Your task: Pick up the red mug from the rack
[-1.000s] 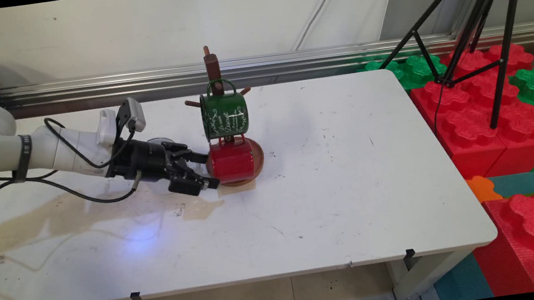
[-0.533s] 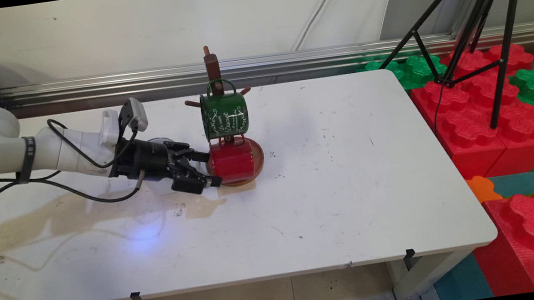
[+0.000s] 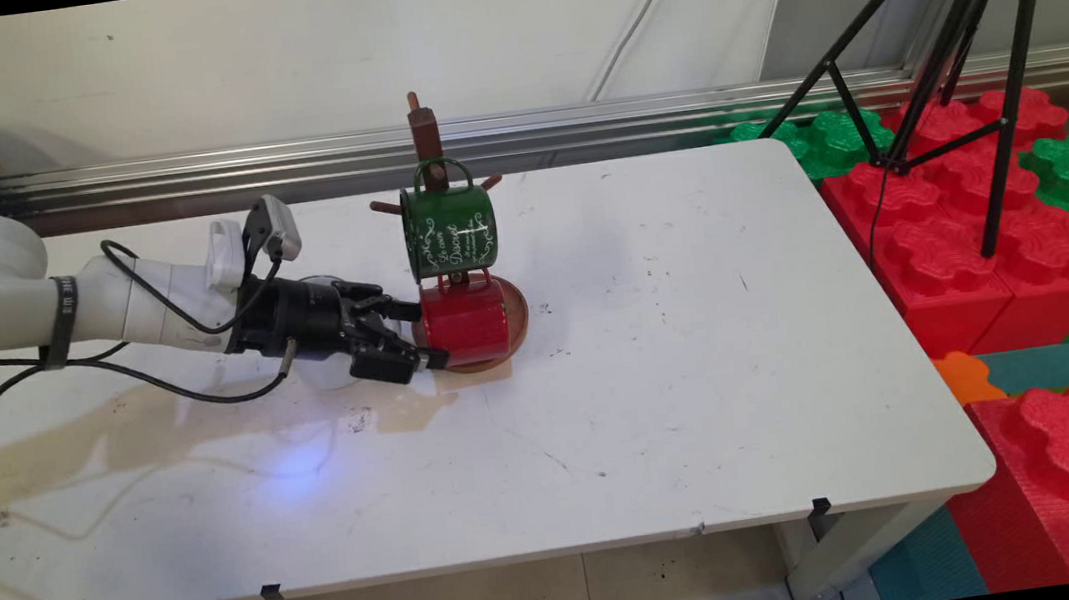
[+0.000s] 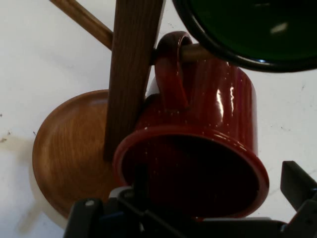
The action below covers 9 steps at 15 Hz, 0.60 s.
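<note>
Two enamel mugs hang on a wooden mug tree point(image 3: 425, 136) that stands toward the far edge of the white table point(image 3: 662, 356), a bit left of the middle. Green mug point(image 3: 449, 230) with white lettering is up top, red mug point(image 3: 464, 321) hangs lower down, right over the tree's round wooden base point(image 3: 514, 314). The black two-finger gripper point(image 3: 428, 334) comes in low from the left edge side, slanting down toward the surface, and it's spread wide around the open mouth of the red mug, not clamped on anything as far as I can tell. In the main view one finger sits at the far side of the mug's rim and the other at the near side, right against the base's edge. From the hand view you look straight into the red mug point(image 4: 198, 168), handle looped over a peg on the brown post point(image 4: 131, 69), with the green mug's dark rim point(image 4: 237, 29) above it and the base point(image 4: 69, 153) off to the side; a finger point(image 4: 297, 191) shows just outside the mug's rim. Brownish shadow point(image 3: 156, 424) spreads across the table under the arm toward the left edge.
</note>
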{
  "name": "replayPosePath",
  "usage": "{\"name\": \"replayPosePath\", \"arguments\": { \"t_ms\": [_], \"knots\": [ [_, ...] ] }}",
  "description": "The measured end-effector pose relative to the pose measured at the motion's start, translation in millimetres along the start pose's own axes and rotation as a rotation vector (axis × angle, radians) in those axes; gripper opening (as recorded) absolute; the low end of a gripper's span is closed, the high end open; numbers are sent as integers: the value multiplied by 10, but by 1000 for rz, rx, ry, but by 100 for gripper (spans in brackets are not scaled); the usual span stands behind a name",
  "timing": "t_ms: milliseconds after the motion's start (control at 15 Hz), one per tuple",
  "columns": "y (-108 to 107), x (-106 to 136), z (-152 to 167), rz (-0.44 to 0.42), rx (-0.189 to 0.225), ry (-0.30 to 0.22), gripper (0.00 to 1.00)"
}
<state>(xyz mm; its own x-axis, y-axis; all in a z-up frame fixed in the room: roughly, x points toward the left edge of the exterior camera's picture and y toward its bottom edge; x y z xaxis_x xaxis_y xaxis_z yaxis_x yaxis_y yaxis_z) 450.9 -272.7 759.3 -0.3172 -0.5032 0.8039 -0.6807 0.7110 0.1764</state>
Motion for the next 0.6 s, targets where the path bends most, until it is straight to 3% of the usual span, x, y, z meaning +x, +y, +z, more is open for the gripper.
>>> {"name": "replayPosePath", "arguments": {
  "t_ms": [533, 600],
  "knots": [
    [10, -10, 35, -15, -2, 5, 100],
    [13, -10, 38, -17, -3, 6, 0]
  ]
}}
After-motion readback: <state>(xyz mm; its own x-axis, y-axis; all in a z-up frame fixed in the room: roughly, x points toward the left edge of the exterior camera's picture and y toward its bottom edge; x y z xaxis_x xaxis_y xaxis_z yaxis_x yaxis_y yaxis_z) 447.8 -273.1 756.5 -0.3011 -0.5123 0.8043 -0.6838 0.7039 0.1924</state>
